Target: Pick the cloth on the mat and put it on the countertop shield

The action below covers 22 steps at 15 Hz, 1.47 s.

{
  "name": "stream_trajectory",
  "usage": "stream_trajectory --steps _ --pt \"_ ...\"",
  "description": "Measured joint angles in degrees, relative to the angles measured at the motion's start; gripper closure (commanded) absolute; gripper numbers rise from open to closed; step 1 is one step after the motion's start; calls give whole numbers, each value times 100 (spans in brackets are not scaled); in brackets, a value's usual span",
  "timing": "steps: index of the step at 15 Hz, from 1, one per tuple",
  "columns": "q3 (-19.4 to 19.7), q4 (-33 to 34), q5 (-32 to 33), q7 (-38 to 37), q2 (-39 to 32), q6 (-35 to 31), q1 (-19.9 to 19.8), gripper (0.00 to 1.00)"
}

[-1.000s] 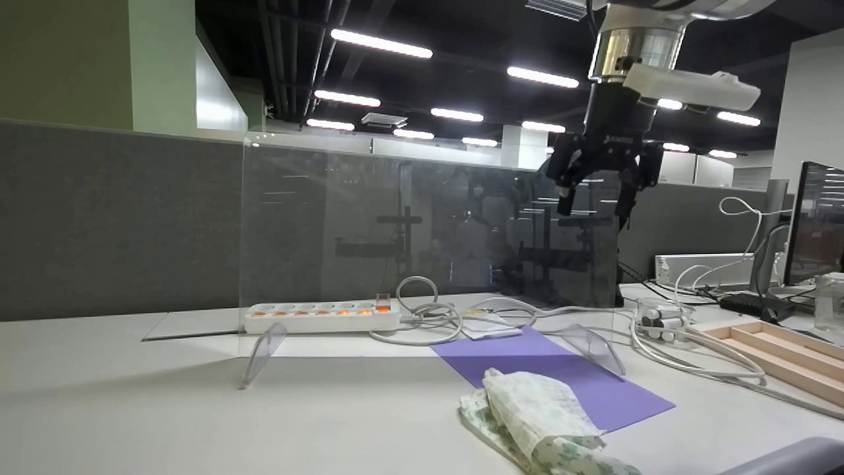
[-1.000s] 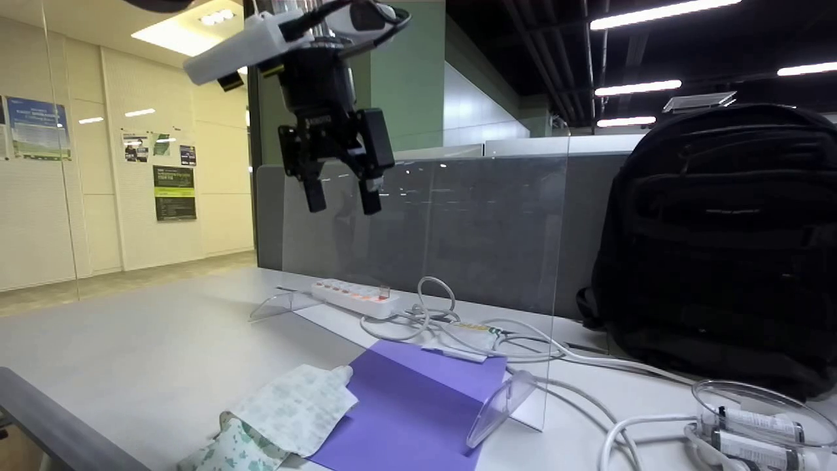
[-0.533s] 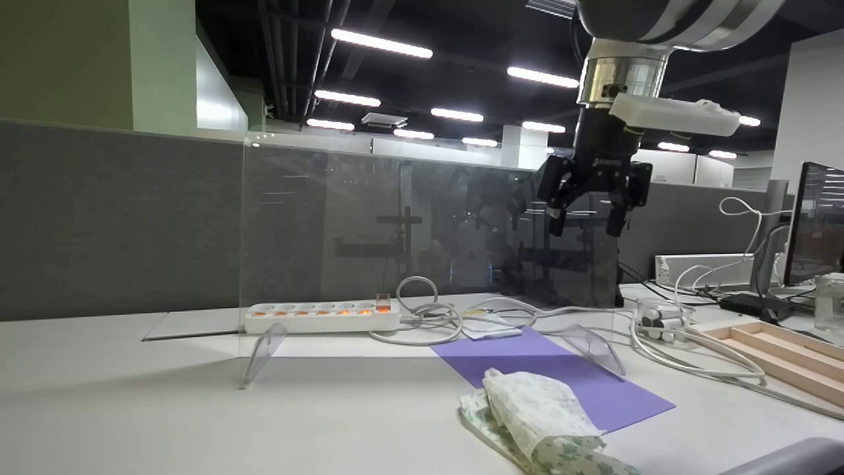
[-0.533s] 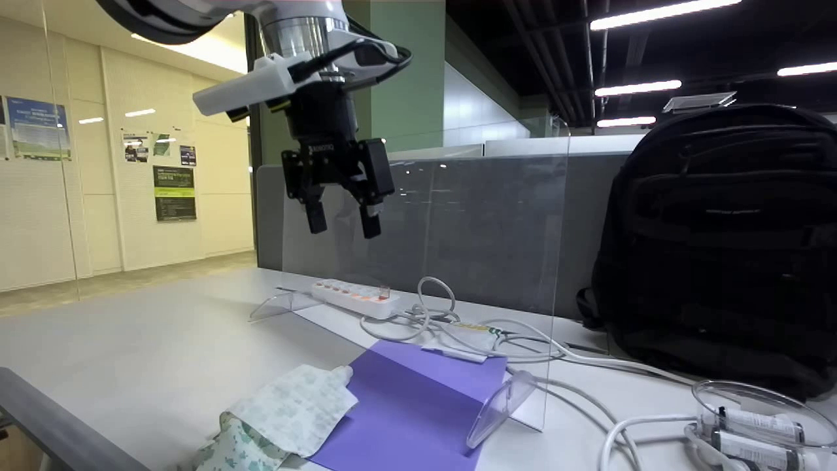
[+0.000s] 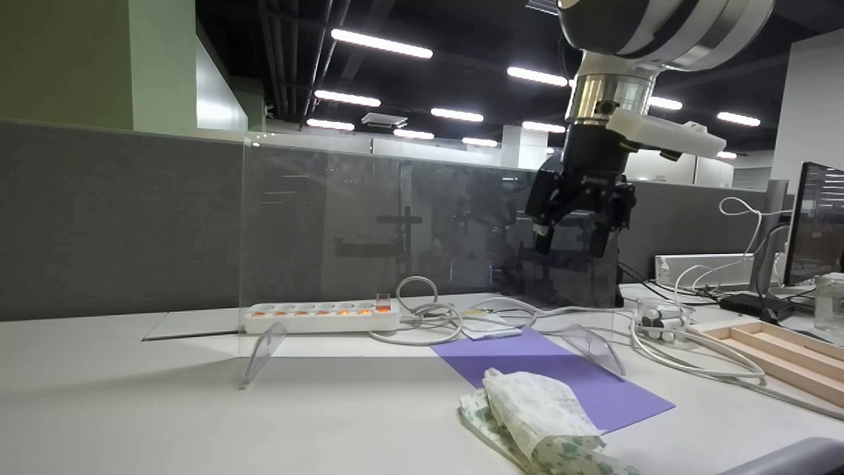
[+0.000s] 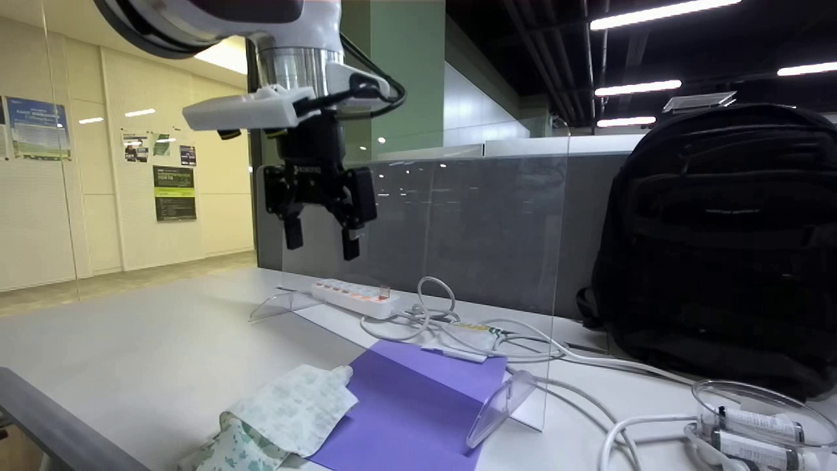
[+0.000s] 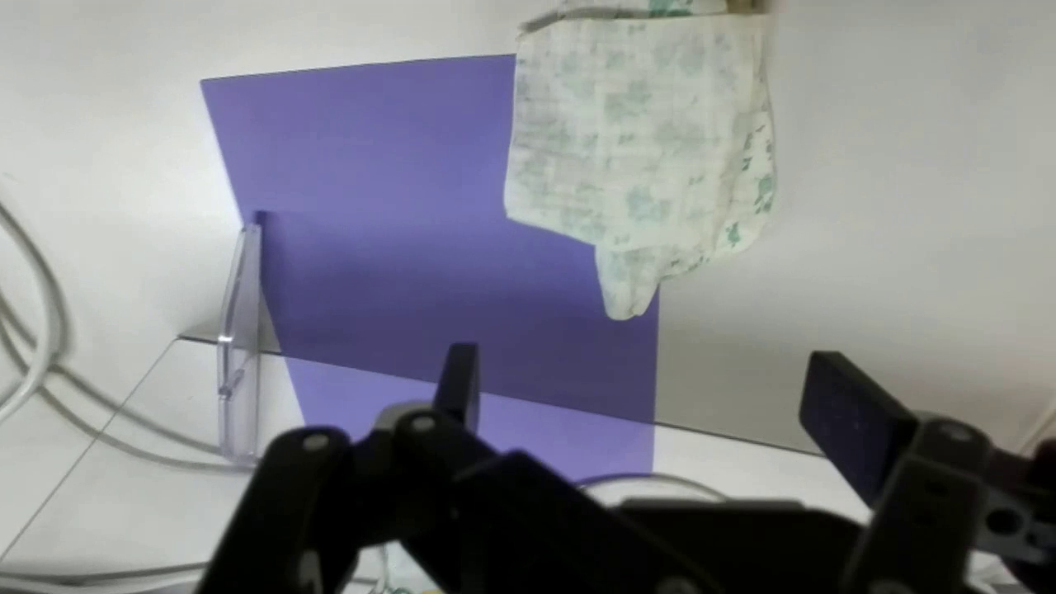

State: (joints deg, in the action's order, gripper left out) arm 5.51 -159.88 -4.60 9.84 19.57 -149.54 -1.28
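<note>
At the purple mat's two o'clock in the wrist view, the cloth lies folded, partly on the table. The fingers hang high at its six o'clock, wide apart and empty, likely to fit round a fold. The clear shield stands up, so the cloth may need to hang over it.

This looks like an open-plan office. In an exterior view, a gray partition runs behind a white desk, where a power strip and looped cables lie. At the right of that view, 1 monitor stands, cut off by the frame. Long tube lights line a dark ceiling. In an exterior view, a black backpack stands in front of the partition, and at least 4 posters hang on a pale wall.
</note>
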Motion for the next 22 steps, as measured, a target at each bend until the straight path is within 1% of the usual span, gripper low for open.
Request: stream_trajectory --steps 2,4,6,9,14,19,22 --pt "166 4 -392 526 -297 0 288 0" --pt "257 18 -719 1013 -584 -1 480 0" --pt "270 40 -951 1408 -844 -2 563 0" --pt "266 78 -1126 1830 -1206 -34 576 0" --pt "205 124 -1169 2183 -1745 -475 507 0" --pt "-68 159 -1243 2225 -2258 -1368 327 0" --pt "-86 192 -1219 2225 -2563 -1800 324 0"
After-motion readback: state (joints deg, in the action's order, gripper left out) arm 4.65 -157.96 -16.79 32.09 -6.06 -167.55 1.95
